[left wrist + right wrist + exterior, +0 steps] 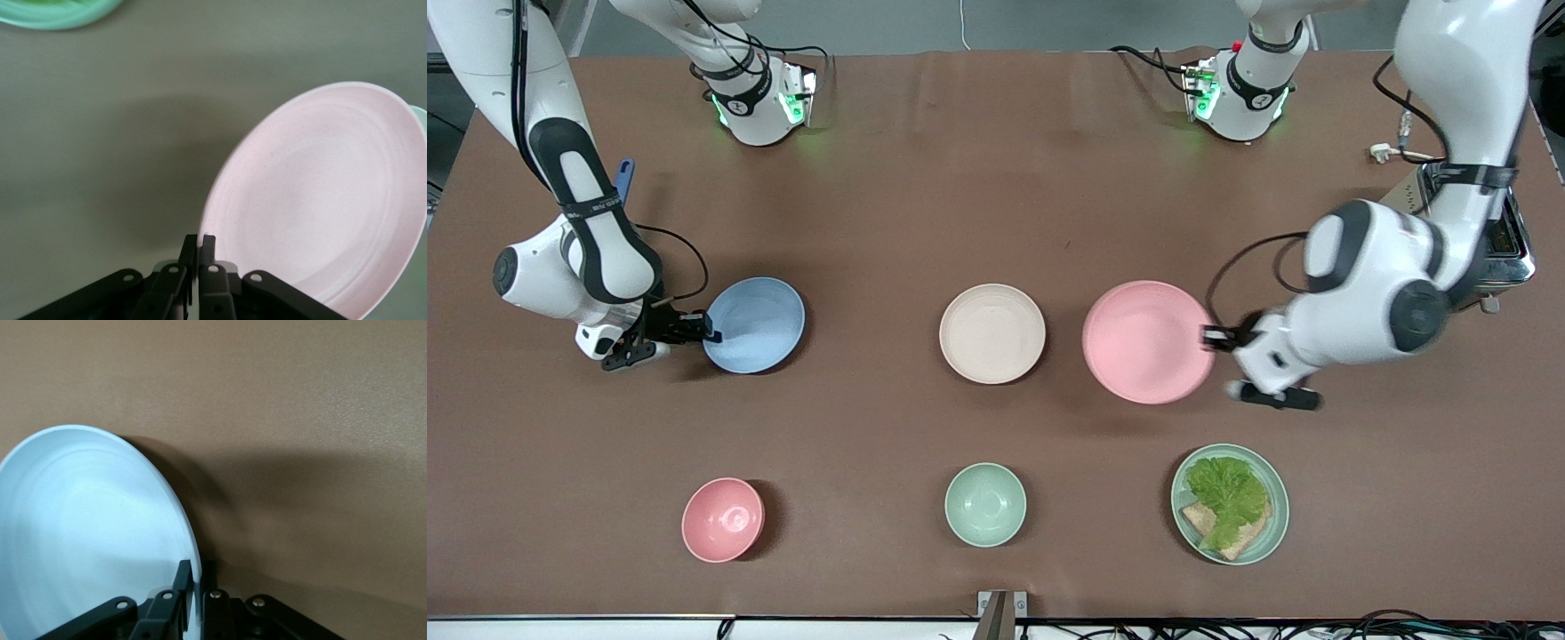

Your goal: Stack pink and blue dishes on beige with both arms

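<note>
The beige plate (992, 333) lies flat in the middle of the table. Beside it, toward the left arm's end, the pink plate (1147, 341) (327, 200) is tilted up, and my left gripper (1213, 338) (199, 245) is shut on its rim. Toward the right arm's end sits the blue plate (754, 324) (87, 540); my right gripper (708, 331) (198, 572) is closing on its rim, one finger inside and one outside.
Nearer the front camera stand a small pink bowl (723, 520), a pale green bowl (985, 504) and a green plate (1276, 507) with lettuce and bread. A metal toaster (1507, 240) sits at the left arm's end.
</note>
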Robot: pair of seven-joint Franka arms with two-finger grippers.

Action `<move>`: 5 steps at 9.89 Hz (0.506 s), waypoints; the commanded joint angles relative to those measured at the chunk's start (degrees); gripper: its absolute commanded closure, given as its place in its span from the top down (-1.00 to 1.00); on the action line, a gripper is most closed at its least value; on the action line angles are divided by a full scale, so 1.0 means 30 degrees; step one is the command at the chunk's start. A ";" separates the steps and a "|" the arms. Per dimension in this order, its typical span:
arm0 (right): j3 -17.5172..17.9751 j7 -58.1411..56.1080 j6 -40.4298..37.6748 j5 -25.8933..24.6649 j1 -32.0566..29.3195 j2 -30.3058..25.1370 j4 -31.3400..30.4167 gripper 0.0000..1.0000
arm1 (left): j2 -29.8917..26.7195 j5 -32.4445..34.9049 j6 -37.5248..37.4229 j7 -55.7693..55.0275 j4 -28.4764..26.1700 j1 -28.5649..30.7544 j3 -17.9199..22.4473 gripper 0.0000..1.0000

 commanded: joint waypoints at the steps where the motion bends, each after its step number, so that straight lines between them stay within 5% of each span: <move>1: -0.0161 0.1269 -0.2742 0.0342 -0.0500 -0.0569 0.1159 -0.99 | 0.1306 0.0099 0.2402 -0.2452 -0.0636 -0.2388 0.0049 -1.00; 5: -0.1481 0.6013 -1.1007 -0.2762 -0.0443 -0.1069 0.6751 -0.99 | 0.3210 0.1033 0.7561 -0.3401 -0.1868 -0.4593 0.0137 -0.98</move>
